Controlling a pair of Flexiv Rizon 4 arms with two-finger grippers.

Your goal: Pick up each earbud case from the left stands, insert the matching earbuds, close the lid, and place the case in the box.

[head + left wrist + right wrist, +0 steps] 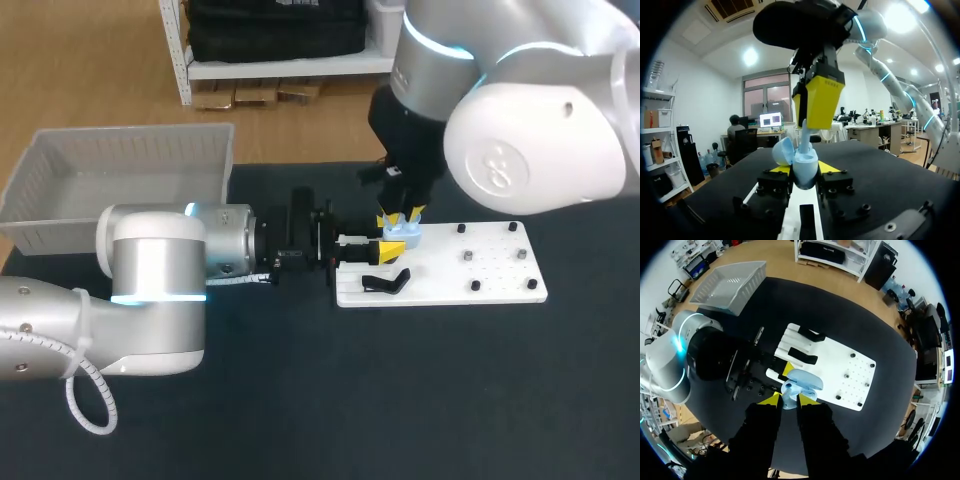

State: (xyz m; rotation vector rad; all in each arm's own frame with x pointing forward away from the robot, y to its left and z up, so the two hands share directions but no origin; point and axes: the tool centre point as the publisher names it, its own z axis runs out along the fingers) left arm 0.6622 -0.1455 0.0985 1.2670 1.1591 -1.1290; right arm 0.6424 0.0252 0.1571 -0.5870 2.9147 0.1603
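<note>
Clenched in my left tool (806, 170), the pale blue earbud case (804, 161) stands upright, lid open, above the white board (495, 280); my right tool (400, 215) pinches a matching earbud (803, 134) over it.

Head view: high and behind the robot, looking down on the whole dark desk (400, 400), with the grey box (130, 135) and white board (500, 290) in frame.
Left wrist view: low over the desk, facing level along its jaws, very near the pale blue case (804, 165).
Right wrist view: overhead, facing straight down past its jaws.
Shared: all three see the case; the head and right wrist views share the board and box.
</note>
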